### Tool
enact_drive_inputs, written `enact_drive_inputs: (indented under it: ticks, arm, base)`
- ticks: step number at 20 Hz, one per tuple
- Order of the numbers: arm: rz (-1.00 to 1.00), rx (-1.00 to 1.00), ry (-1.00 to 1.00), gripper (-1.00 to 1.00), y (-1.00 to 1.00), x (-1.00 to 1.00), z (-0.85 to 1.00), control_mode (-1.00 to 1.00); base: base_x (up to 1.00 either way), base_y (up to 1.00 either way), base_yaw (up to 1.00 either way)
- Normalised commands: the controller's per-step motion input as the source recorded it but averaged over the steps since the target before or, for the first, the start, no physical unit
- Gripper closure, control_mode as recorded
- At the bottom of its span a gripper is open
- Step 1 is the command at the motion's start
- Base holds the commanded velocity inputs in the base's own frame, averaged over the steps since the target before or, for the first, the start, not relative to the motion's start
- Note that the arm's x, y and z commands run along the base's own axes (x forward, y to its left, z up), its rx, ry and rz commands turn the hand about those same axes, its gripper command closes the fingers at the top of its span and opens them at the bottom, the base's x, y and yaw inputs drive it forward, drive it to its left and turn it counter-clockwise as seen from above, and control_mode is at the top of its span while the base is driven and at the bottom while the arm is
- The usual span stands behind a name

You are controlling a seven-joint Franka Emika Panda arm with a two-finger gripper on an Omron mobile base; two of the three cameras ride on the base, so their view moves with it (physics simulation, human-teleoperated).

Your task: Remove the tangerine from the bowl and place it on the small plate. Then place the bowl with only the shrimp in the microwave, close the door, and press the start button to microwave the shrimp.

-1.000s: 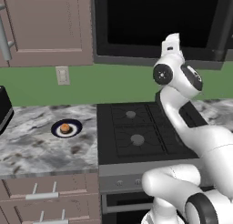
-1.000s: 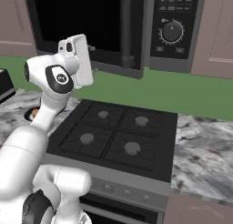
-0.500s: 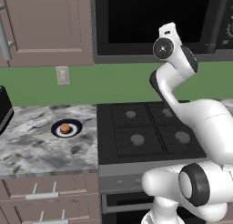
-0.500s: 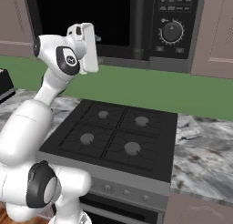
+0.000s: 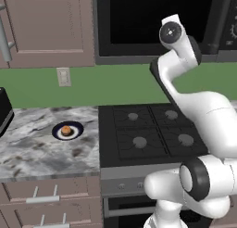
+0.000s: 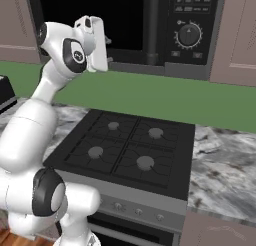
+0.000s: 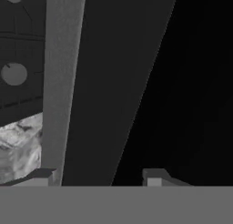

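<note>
The tangerine [image 5: 66, 129] rests on the small plate [image 5: 67, 130] on the marble counter left of the stove. The microwave [image 6: 165, 65] hangs above the stove, and its door [image 6: 100, 10], with a black window and a vertical bar handle [image 6: 152, 25], looks closed. The bowl and the shrimp are hidden. My gripper [image 6: 106, 41] is raised in front of the lower middle of the door window. In the hand view the gripper [image 7: 98, 178] is open, fingertips [image 7: 154, 177] apart with nothing between them, facing the dark door and a grey edge strip.
The black control panel [image 6: 189, 27] with its round dial sits right of the door handle. A black four-burner stove [image 5: 148, 132] lies below. Brownish cabinet doors [image 5: 46, 28] flank the microwave. A dark appliance [image 5: 3, 109] stands at the counter's far left.
My arm has stretched upward and carried the hand closer to the microwave door. The jaws have narrowed somewhat. The tangerine and plate have not moved.
</note>
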Motion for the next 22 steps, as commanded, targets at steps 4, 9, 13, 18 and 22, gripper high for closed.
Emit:
enact_drive_inputs:
  ticks: [4,9,13,18,22]
  arm:
    - [0.09,0.05,-0.09,-1.0,-0.08,-0.97,0.0,-1.0]
    - [0.09,0.13,-0.1,-1.0,-0.22,-1.0,0.0,-1.0]
    - [0.06,0.25,-0.02,-1.0,-0.54,-1.0,0.0,-1.0]
    - [0.03,0.37,-0.02,-1.0,-0.97,-1.0,0.0,-1.0]
    - [0.08,0.38,-0.08,-1.0,-0.96,-0.83,-0.04,-1.0]
  base:
    - [0.0,0.0,0.0]
    - [0.0,0.0,0.0]
    - [0.0,0.0,0.0]
    - [0.0,0.0,0.0]
    - [0.0,0.0,0.0]
